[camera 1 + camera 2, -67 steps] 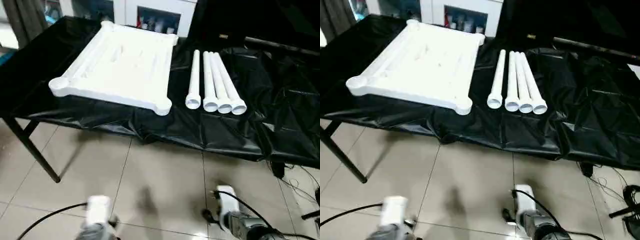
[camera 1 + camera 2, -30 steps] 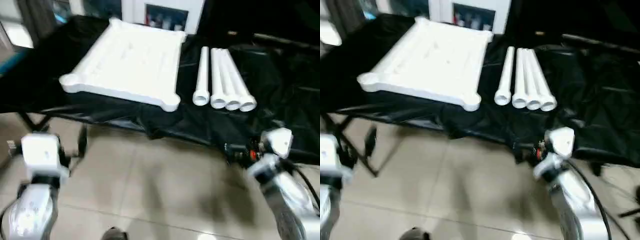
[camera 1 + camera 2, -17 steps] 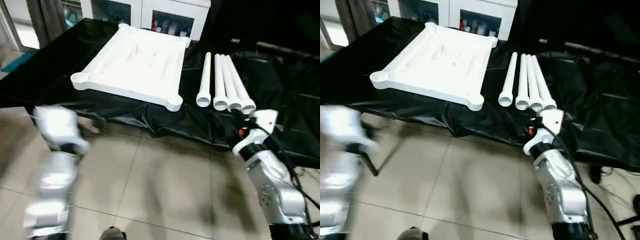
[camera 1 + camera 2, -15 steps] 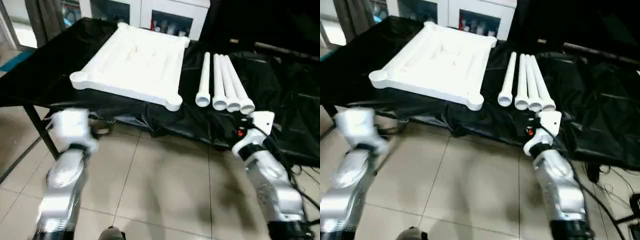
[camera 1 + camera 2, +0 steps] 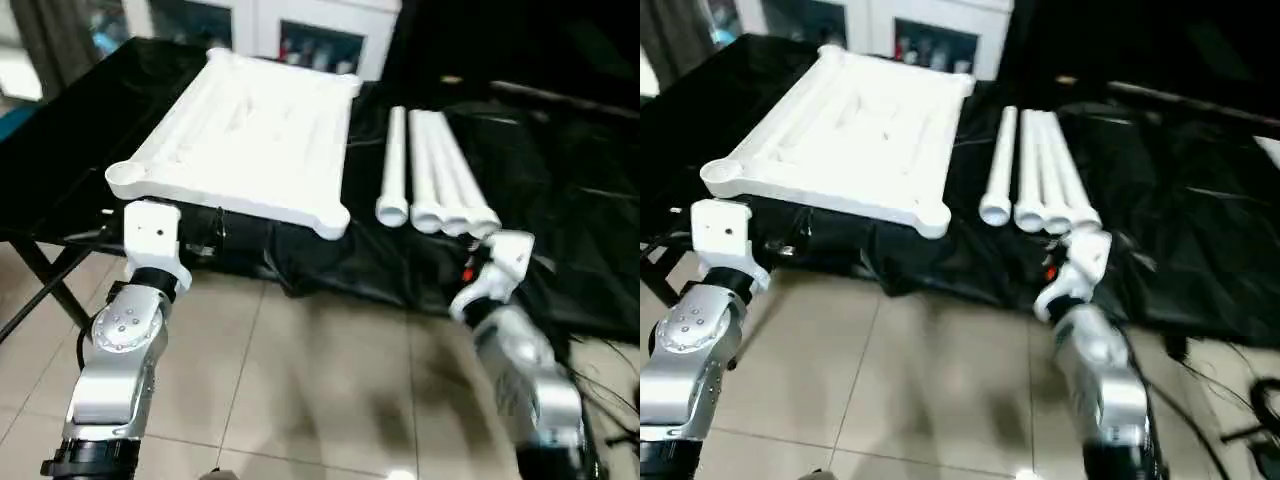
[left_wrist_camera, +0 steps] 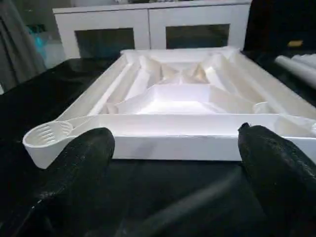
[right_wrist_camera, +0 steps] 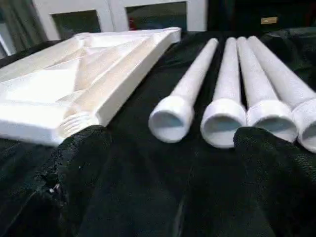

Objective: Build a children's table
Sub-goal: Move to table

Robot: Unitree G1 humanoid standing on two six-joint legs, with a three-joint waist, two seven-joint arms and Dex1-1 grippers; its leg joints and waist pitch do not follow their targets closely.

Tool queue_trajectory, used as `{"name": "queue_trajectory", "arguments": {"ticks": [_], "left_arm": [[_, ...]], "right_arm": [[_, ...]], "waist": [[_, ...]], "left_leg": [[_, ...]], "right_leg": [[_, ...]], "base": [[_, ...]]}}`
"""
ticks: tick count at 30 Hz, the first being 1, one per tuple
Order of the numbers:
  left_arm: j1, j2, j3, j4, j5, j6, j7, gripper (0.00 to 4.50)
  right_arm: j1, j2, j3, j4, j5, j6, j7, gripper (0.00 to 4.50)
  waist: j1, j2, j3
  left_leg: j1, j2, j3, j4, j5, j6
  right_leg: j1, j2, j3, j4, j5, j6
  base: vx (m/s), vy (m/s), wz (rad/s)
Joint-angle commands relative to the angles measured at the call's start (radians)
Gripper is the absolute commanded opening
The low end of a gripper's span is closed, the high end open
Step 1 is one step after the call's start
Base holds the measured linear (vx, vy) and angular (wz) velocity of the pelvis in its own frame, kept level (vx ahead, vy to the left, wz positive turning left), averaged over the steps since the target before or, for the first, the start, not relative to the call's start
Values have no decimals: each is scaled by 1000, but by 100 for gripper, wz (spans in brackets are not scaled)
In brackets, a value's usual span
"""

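Note:
The children's table lies in parts on a black-covered bench. Its white top [image 5: 250, 130] rests upside down, ribs up, with round sockets at the corners. Several white tube legs [image 5: 430, 165] lie side by side to its right, open ends toward me. My left gripper [image 6: 173, 136] is open, with nothing in it. It sits low in front of the top's near long edge [image 6: 182, 145], close to the left corner socket [image 6: 47, 136]. My right gripper [image 7: 170, 133] is open and empty, just short of the legs' open ends [image 7: 222, 121].
Black plastic sheeting [image 5: 560, 200] covers the bench and hangs over its front edge. A white cabinet with glass doors [image 5: 300, 35] stands behind. A black bench leg [image 5: 40, 275] and a cable [image 5: 30, 310] are at the lower left, over the tiled floor [image 5: 320, 380].
Both arms have risen from near the floor to the bench's front edge, the left before the top, the right before the legs. The camera has shifted. Top and legs have not moved.

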Motion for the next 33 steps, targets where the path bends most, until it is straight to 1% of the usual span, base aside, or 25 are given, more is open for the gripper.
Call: {"name": "queue_trajectory", "arguments": {"ticks": [1, 2, 3, 5, 7, 8, 9, 10, 11, 12, 13, 14, 15, 17, 19, 20, 21, 22, 23, 25, 27, 29, 30, 31, 33], "left_arm": [[-16, -6, -19, -10, 10, 4, -1, 450], [-20, -7, -19, -8, 10, 4, -1, 450], [-31, -7, -16, 1, 7, 3, -4, 450], [-44, -6, -13, 16, -3, 0, -11, 450], [-52, -5, -19, 29, 2, -3, -19, 450], [-53, -5, -21, 31, 4, -4, -20, 450], [-59, -6, -28, 41, 11, -8, -26, 450], [-63, -6, -33, 46, 12, -9, -31, 450], [-65, -7, -35, 49, 12, -11, -36, 450], [-67, -6, -38, 53, 12, -12, -40, 450], [-70, -4, -41, 59, 14, -14, -46, 450], [-71, -5, -42, 60, 15, -15, -47, 450], [-72, -5, -42, 61, 15, -15, -47, 450], [-78, -7, -42, 71, 16, -18, -49, 450], [-78, -8, -42, 74, 16, -20, -49, 450], [-80, -9, -44, 76, 15, -20, -46, 450], [-80, -10, -46, 78, 13, -21, -44, 450], [-82, -12, -48, 80, 12, -21, -43, 450], [-84, -15, -49, 85, 12, -24, -43, 450], [-85, -18, -49, 89, 13, -28, -45, 450], [-85, -26, -47, 97, 17, -36, -46, 450], [-85, -29, -47, 100, 18, -38, -46, 450], [-84, -31, -47, 103, 19, -41, -45, 450], [-84, -32, -47, 105, 18, -42, -45, 450], [-80, -34, -50, 112, 18, -49, -43, 450]], "right_arm": [[-18, -3, -20, 18, 10, -8, -7, 450], [-22, -2, -18, 20, 9, -5, -10, 450], [-29, 9, -15, 21, 9, -3, -13, 450], [-32, 25, -5, 16, -9, -3, -36, 450], [-33, 32, 2, 19, -30, -15, -44, 450], [-32, 33, 3, 19, -32, -16, -43, 450], [-25, 40, 7, 14, -37, -24, -42, 450], [-18, 40, 11, 7, -42, -28, -42, 450], [-12, 40, 13, 0, -46, -26, -45, 450], [-7, 41, 13, -5, -52, -23, -52, 450], [-1, 40, 8, -9, -58, -18, -64, 450], [1, 40, 6, -9, -60, -17, -67, 450], [1, 39, 5, -9, -61, -17, -69, 450], [12, 33, 1, -18, -57, -16, -67, 450], [15, 32, -1, -20, -56, -14, -66, 450], [15, 32, -6, -19, -54, -12, -60, 450], [15, 33, -8, -20, -58, -12, -61, 450], [15, 35, -10, -20, -60, -12, -61, 450], [14, 37, -9, -20, -65, -15, -64, 450], [13, 38, -6, -18, -67, -16, -68, 450], [9, 35, 3, -20, -67, -16, -70, 450], [7, 34, 4, -20, -65, -13, -66, 450], [5, 34, 4, -20, -65, -11, -62, 450], [3, 32, 4, -20, -66, -11, -59, 450], [-3, 33, 2, -16, -72, -7, -49, 450]], "waist": [[6, 27, -82], [4, 32, -84], [-31, 48, -91], [-73, 38, -88], [-12, -17, -66], [21, -21, -53], [35, -6, -53], [28, -15, -43], [25, 15, -58], [23, 43, -64], [-6, 111, -82], [-68, 132, -88], [-52, 122, -87], [-56, 102, -85], [-61, 66, -66], [-58, 39, -49], [-25, -15, -52], [-11, -18, -49], [-6, 4, -45], [0, 10, -49], [-6, 45, -41], [-27, 96, -31], [-73, 120, -58], [-84, 108, -69], [-82, 100, -66]], "left_leg": [[39, -10, -21, -36, 12, 204], [55, -4, -31, -32, 39, 230], [148, 58, -105, -17, 191, 383], [224, 152, -216, -32, 355, 595], [-6, -78, -64, 59, 171, 370], [-70, -118, -46, 117, -17, 316], [-138, -70, -83, 203, -54, 131], [-155, -67, -79, 189, -21, 108], [-158, -54, -80, 126, 93, 92], [-146, -37, -84, 72, 155, 114], [-24, -6, -116, -4, 280, 185], [83, 64, -257, -33, 186, 404], [105, 83, -266, -2, 159, 510], [82, 71, -233, -13, 173, 489], [46, 62, -182, -57, 60, 465], [22, 15, -132, -67, -102, 403], [-26, -83, -62, 33, -258, 267], [-17, -106, -52, 133, -208, 224], [-44, -96, -77, 178, -116, 132], [-81, -87, -100, 173, -62, 68], [-69, -51, -99, 89, -1, 74], [-17, 14, -109, -44, -114, 70], [103, 96, -206, -84, -281, 115], [137, 116, -233, -81, -304, 177], [133, 84, -209, -54, -122, 378]], "right_leg": [[41, 23, 9, 6, 405, 50], [29, 26, 4, 21, 427, 80], [-84, 6, -16, 101, 335, 137], [-231, -75, 7, 168, -71, 91], [-10, -88, 105, 26, 33, 44], [54, -147, 181, -40, -16, 37], [98, -186, 204, -45, 194, -176], [105, -158, 178, -40, 286, -210], [116, -116, 108, -29, 394, -223], [108, -84, 71, -26, 378, -197], [47, 16, -38, 34, 235, -101], [-100, 55, -78, 192, -101, -30], [-155, 13, -39, 211, -149, -6], [-187, 1, -22, 232, -26, 52], [-197, -16, 5, 203, 104, 17], [-164, -39, 33, 97, 169, -43], [-69, -106, 137, -38, -173, -2], [-67, -149, 169, -93, -492, 35], [-37, -179, 199, -97, -751, -31], [5, -157, 185, -72, -621, -126], [-2, -106, 121, -85, -430, -295], [-34, -24, 21, -49, -361, -254], [-127, 9, -21, 92, -194, -190], [-161, 1, -25, 137, -121, -152], [-226, -13, -34, 181, 11, -18]], "base": [[164, -51, 12], [164, -51, 12], [144, -74, 5], [91, -98, -22], [-15, -50, -22], [0, 0, 0], [149, 37, 34], [184, 26, 9], [184, 26, 9], [207, 26, 2], [201, 10, -18], [201, 10, -18], [180, -19, -24], [151, 4, -8], [114, 1, -7], [111, -17, -7], [104, -98, 1], [117, -118, 6], [117, -118, 6], [139, -47, 1], [132, -3, 9], [133, 84, 8], [194, 111, 5], [195, 89, 3], [180, 73, 3]]}}
